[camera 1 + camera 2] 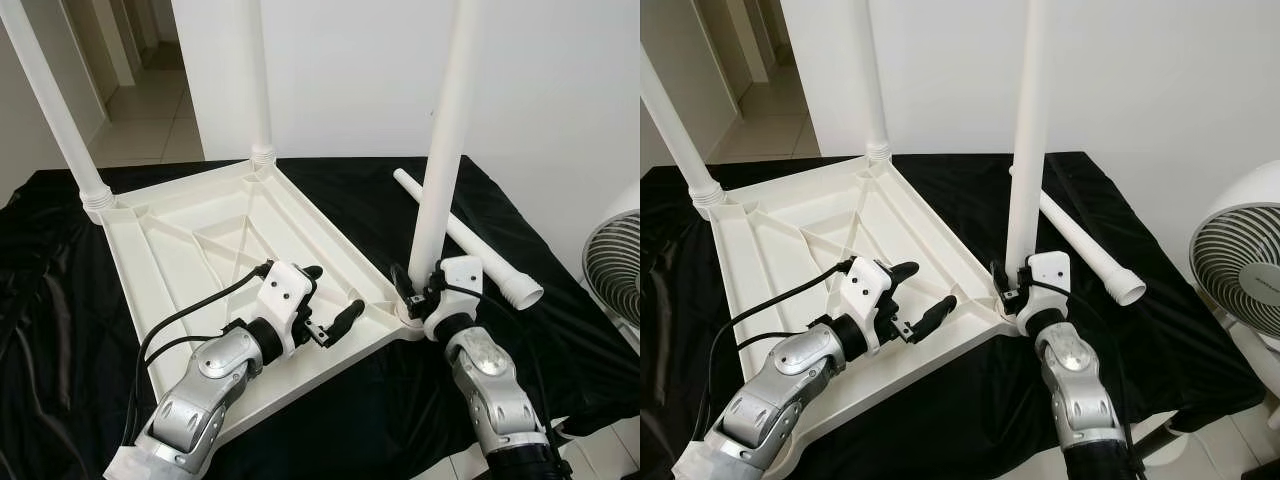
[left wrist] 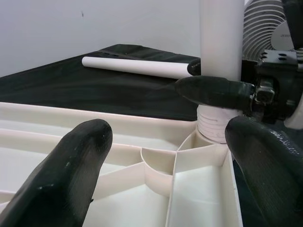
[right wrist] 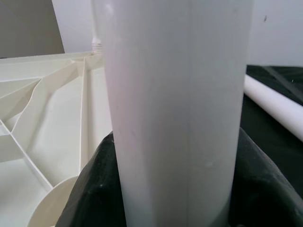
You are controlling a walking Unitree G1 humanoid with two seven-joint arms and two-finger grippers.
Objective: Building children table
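A white plastic tabletop (image 1: 200, 240) lies upside down on a black cloth. Legs stand in its far-left corner (image 1: 55, 100) and far corner (image 1: 258, 80). A third leg (image 1: 445, 130) stands upright in the right corner socket, and my right gripper (image 1: 415, 290) is shut on it just above the socket; its black fingers (image 3: 94, 189) wrap the tube (image 3: 175, 104). My left gripper (image 1: 335, 292) hovers open over the ribbed underside near that corner, nothing between its fingers (image 2: 71, 165). A loose leg (image 1: 480, 250) lies on the cloth beyond.
A white fan (image 1: 1240, 265) stands on the floor at the right, close to the cloth's edge. The black cloth (image 1: 60, 300) drapes over the low surface. A white wall is behind, and a tiled hallway (image 1: 150, 110) opens at the far left.
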